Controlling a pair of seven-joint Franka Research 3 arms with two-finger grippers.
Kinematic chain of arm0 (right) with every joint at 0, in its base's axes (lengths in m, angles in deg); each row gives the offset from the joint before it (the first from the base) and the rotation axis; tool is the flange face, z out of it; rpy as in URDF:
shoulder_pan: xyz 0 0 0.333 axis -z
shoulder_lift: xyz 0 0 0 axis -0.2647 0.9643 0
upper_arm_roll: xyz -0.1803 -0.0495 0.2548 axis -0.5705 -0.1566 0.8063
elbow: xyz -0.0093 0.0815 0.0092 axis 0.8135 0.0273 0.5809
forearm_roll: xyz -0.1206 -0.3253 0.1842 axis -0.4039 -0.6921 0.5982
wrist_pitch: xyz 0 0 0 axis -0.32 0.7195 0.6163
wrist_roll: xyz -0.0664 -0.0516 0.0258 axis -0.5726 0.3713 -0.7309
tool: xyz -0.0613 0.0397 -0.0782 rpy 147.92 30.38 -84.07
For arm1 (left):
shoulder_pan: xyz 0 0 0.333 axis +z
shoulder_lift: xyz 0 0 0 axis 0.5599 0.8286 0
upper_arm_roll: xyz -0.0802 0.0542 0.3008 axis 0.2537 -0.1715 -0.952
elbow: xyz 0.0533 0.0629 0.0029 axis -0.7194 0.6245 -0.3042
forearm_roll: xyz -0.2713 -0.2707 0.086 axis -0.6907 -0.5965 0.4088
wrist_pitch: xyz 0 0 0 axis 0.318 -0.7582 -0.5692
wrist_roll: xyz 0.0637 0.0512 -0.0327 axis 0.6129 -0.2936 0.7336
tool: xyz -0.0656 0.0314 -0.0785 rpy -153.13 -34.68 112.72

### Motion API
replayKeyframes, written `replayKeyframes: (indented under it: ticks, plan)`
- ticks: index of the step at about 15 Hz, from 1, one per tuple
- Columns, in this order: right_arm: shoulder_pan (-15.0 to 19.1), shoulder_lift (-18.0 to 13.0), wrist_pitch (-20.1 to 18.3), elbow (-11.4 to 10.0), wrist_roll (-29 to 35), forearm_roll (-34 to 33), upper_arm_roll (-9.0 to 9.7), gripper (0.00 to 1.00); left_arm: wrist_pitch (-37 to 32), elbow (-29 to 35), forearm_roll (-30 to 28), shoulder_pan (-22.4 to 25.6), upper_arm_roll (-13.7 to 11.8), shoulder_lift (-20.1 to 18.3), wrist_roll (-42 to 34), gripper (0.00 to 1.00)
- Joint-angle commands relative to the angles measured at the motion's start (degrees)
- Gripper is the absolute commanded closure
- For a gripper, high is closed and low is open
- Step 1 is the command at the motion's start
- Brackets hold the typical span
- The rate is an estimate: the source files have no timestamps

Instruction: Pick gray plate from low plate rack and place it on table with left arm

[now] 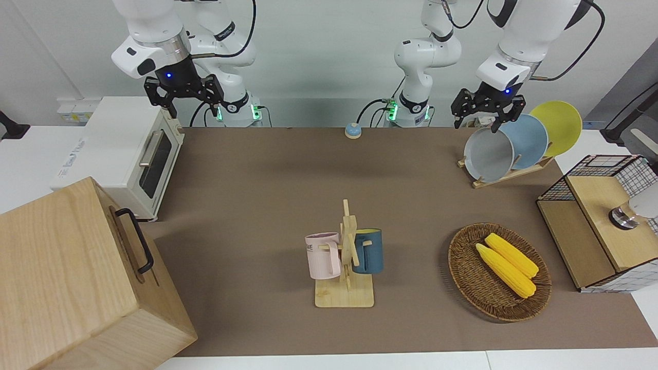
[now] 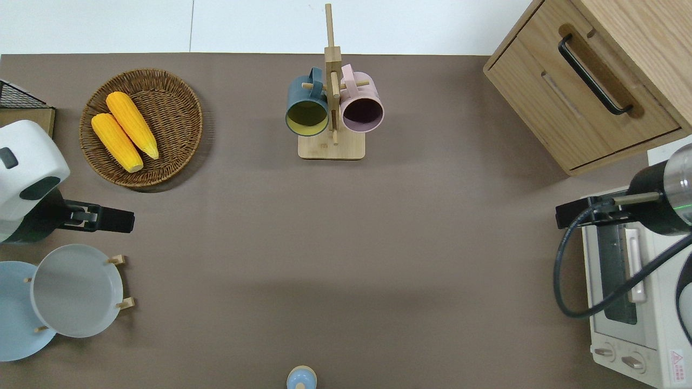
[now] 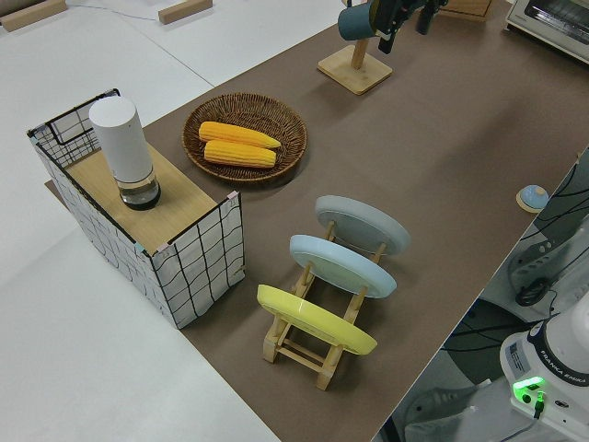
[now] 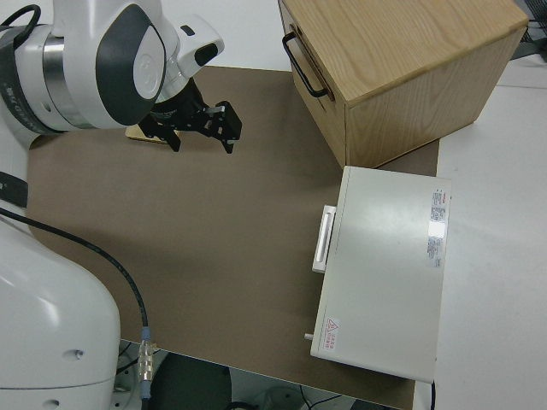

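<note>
Wide brown-covered table [image 1: 267, 205] carried everything. Low light-wood plate rack [image 3: 317, 341] sat at its left-arm end, near the robots' edge, rails running along the table's length. Round pale gray matte plate [image 2: 75, 290] stood tilted in the end slot, face toward table centre. Left gripper [image 2: 100, 220] hung just past the plate's rim, fingers apart, holding nothing. Right arm parked.

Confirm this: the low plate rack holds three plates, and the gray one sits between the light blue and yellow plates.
Not quite. The low plate rack does hold three plates, but the light blue plate sits in the middle; the gray plate is at one end, the yellow plate at the other. The left side view shows it.
</note>
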Motion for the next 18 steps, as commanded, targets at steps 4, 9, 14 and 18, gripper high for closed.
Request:
replayKeyframes:
  ticks: [4,9,14,18]
  plan:
    - [0.4,-0.1,-0.8,0.3,-0.1,0.4,0.29,0.011,-0.6,-0.6,-0.9,0.4,-0.4,0.8,0.3,0.00]
    - [0.4,-0.1,-0.8,0.3,0.0,0.4,0.38,0.013,-0.7,-0.6,-0.5,0.7,-0.4,0.7,0.4,0.00]
    - [0.4,-0.1,-0.8,0.3,0.0,0.4,0.29,0.013,-0.9,-0.6,-0.4,0.4,-0.3,0.1,0.4,0.00]
    - [0.4,-0.1,-0.8,0.3,0.0,0.4,0.38,0.013,-1.0,-0.6,0.7,0.1,0.0,0.0,0.7,0.00]
